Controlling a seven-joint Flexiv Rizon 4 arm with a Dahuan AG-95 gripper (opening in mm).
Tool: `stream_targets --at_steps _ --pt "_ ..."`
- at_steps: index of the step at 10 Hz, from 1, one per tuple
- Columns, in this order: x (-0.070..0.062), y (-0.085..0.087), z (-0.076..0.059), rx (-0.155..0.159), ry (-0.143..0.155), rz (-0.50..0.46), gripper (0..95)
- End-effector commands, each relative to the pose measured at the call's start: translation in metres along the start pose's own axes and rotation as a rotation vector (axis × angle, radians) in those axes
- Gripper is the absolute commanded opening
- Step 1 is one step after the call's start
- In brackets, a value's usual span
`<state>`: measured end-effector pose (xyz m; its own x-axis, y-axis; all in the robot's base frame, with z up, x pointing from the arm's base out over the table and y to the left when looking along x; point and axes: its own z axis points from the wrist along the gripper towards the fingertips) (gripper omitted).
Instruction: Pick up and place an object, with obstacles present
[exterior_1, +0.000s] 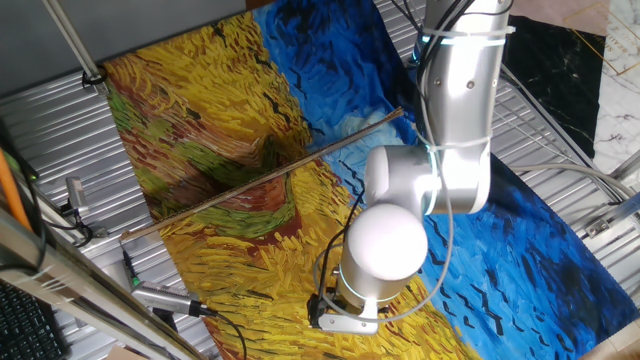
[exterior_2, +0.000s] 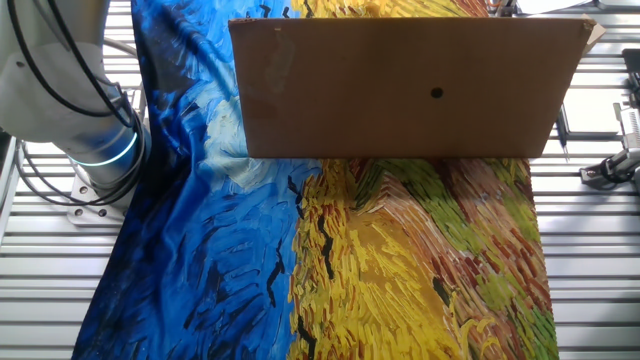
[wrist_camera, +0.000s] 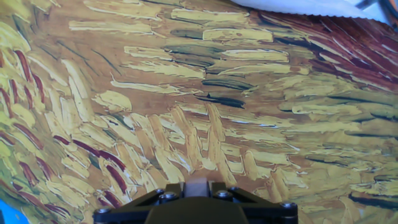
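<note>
gripper (wrist_camera: 198, 186) w/ tan piece (wrist_camera: 198, 182), cardboard panel (exterior_2: 405, 88)

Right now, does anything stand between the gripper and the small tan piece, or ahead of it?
Nothing between them: the tan piece sits at the gripper fingertips. A cardboard board stands upright across the painted cloth, a likely obstacle; the placement spot isn't visible.

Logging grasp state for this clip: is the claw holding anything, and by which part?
The claw appears shut on the tiny tan piece, pinched by its sides; only its top shows.
</note>
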<state>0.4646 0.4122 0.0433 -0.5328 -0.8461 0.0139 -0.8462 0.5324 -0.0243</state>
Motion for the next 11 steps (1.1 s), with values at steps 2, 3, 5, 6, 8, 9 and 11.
stream_targets --at_steps 2,3,5,6,8,9,11 --pt "-0.002 0.0 0.0 -0.012 0.011 0.075 0.0" --pt "-0.002 0.0 0.0 -0.003 0.025 0.087 0.0" --pt "-0.002 -0.001 0.002 0.007 0.041 0.095 0.0" --pt "0.0 -0.004 0.006 0.006 0.04 0.092 0.0" --pt "0.003 -0.008 0.011 0.007 0.041 0.087 0.0" --pt "0.005 -0.01 0.013 0.006 0.037 0.088 0.0" --pt "0.01 -0.015 0.016 0.003 0.033 0.093 0.0"
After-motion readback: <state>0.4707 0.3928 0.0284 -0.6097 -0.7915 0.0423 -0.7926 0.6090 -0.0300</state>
